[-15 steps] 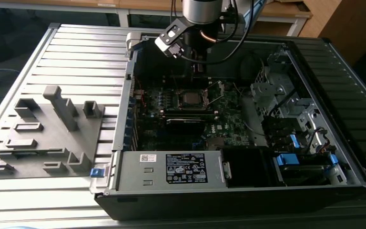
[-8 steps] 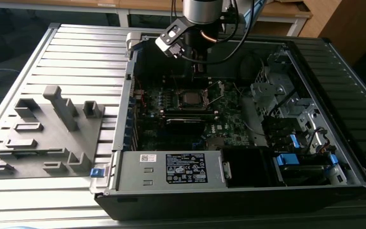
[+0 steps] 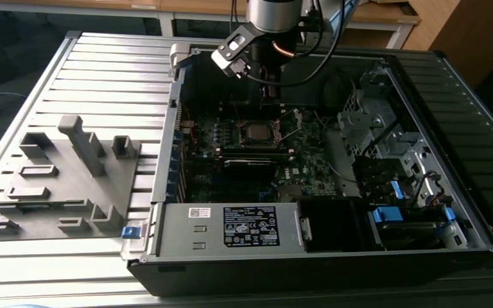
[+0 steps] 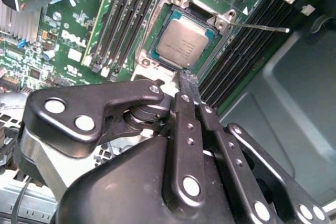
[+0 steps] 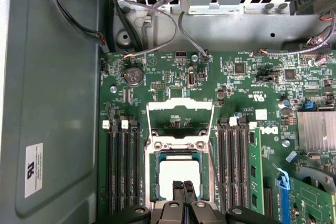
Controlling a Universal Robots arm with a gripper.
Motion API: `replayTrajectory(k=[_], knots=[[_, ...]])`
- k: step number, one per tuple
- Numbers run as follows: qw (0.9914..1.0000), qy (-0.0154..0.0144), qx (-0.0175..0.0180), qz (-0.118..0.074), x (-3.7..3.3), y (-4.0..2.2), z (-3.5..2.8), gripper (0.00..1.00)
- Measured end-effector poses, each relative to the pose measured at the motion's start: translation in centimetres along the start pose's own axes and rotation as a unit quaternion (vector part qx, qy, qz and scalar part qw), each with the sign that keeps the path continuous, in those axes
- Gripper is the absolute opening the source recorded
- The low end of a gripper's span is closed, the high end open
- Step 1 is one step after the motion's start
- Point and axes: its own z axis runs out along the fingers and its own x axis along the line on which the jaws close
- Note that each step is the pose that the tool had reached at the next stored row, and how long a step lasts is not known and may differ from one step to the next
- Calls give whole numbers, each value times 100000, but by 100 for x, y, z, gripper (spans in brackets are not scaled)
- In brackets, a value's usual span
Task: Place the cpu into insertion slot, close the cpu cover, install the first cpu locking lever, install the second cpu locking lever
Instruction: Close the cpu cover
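cpu (image 5: 178,170) seemingly seated, cpu cover (image 5: 180,105) open.

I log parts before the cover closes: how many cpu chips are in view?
1. The cpu sits in the socket, close by the gripper, with the cpu cover swung open. The gripper hides some of the board, so another could be hidden.

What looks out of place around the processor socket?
The chip is seated, but the cover is flipped open away from it, and a thin lever juts out sideways, unlatched. Nothing looks damaged.
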Motion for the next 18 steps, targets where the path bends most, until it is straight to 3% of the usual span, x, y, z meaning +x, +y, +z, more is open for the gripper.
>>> replayTrajectory(k=[8, 18], knots=[[100000, -5, 4, 48, 17, 96, 14, 11], [100000, -4, 1, 49, 20, 102, 15, 11]])
